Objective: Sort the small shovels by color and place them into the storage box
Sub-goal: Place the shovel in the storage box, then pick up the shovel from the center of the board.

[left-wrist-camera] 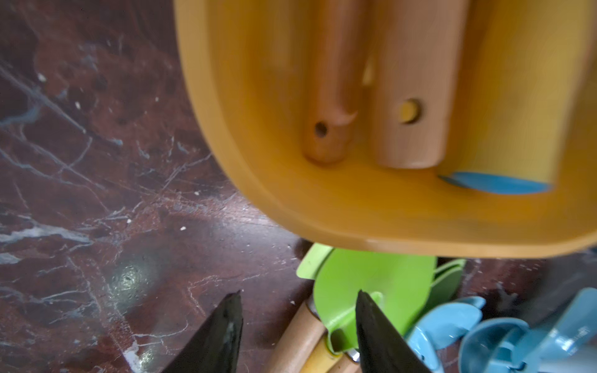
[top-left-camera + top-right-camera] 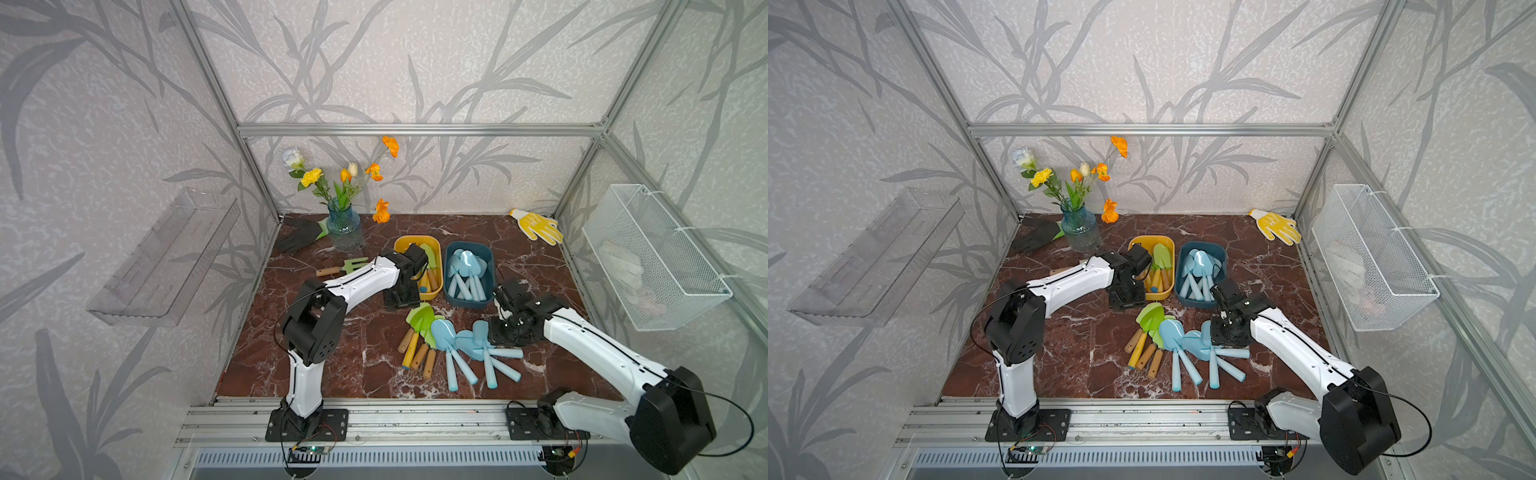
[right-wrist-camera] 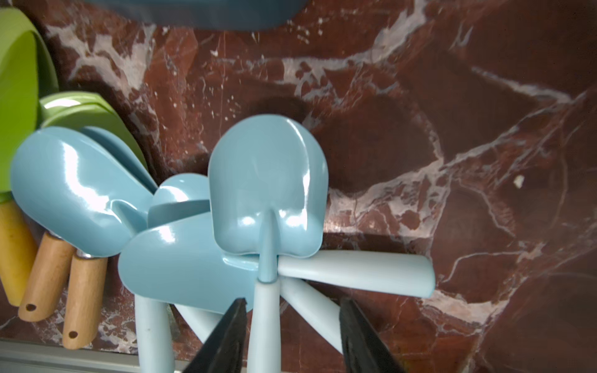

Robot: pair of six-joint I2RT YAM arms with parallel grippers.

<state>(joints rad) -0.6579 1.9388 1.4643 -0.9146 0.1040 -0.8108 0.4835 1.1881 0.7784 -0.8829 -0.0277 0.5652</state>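
Observation:
Loose green-bladed shovels (image 2: 419,318) with wooden and yellow handles lie beside light blue shovels (image 2: 446,334) at the table's middle. The yellow storage box (image 2: 415,240) holds green shovels (image 2: 1162,255); the dark blue box (image 2: 490,266) holds blue shovels (image 2: 467,266). My left gripper (image 1: 298,310) is open and empty, hovering at the yellow box's near wall (image 1: 258,161) above a green blade (image 1: 371,284). My right gripper (image 3: 292,316) is open, low over the blue pile, its fingers straddling one blue shovel's handle (image 3: 266,323) without clamping it.
A green fork (image 2: 345,266) with a wooden handle lies left of the yellow box. A vase of flowers (image 2: 343,228) and a black glove (image 2: 299,235) are at the back left, a yellow glove (image 2: 538,226) at the back right. A wire basket (image 2: 652,257) hangs on the right wall.

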